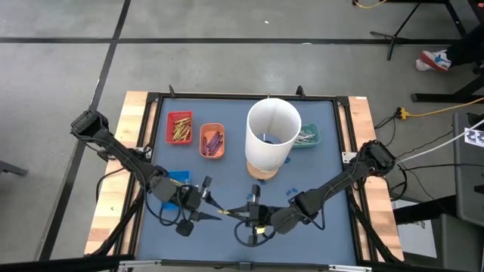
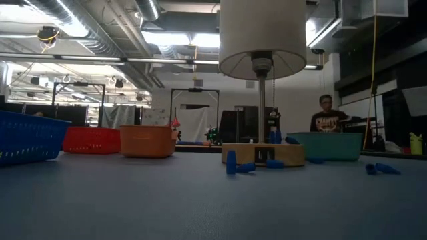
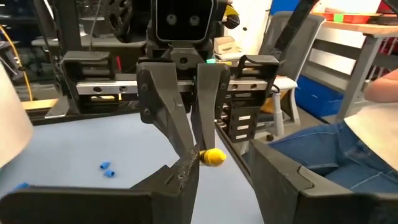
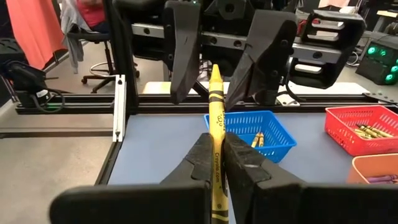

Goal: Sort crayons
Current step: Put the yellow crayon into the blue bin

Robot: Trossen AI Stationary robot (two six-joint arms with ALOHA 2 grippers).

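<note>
My right gripper (image 1: 253,217) hovers over the table's near middle, shut on a yellow crayon (image 4: 216,106). The crayon sticks out level toward my left gripper (image 1: 210,202). That gripper faces it, open, and its fingers (image 4: 183,56) stand on either side of the crayon's pointed end (image 4: 216,71) without touching. The left wrist view shows the crayon end-on (image 3: 213,157). Gold-brown crayons lie in the red tray (image 1: 180,127), purple ones in the orange tray (image 1: 212,140), grey ones in the teal tray (image 1: 306,137) and yellow ones in the blue tray (image 4: 252,134). My right gripper pinches the yellow crayon's wrapped shaft (image 4: 217,144) between its two fingers (image 4: 202,155). The crayon lies along the fingers. They come about level from the table's right side. The crayon is lifted clear of the table, and its pointed half reaches past the fingertips.
A tall white cylinder (image 1: 271,134) on a wooden base (image 2: 262,155) stands at the table's middle, between the orange and teal trays. Small blue bits (image 2: 239,165) lie on the mat around the base. A person (image 2: 326,117) is in the room beyond the table.
</note>
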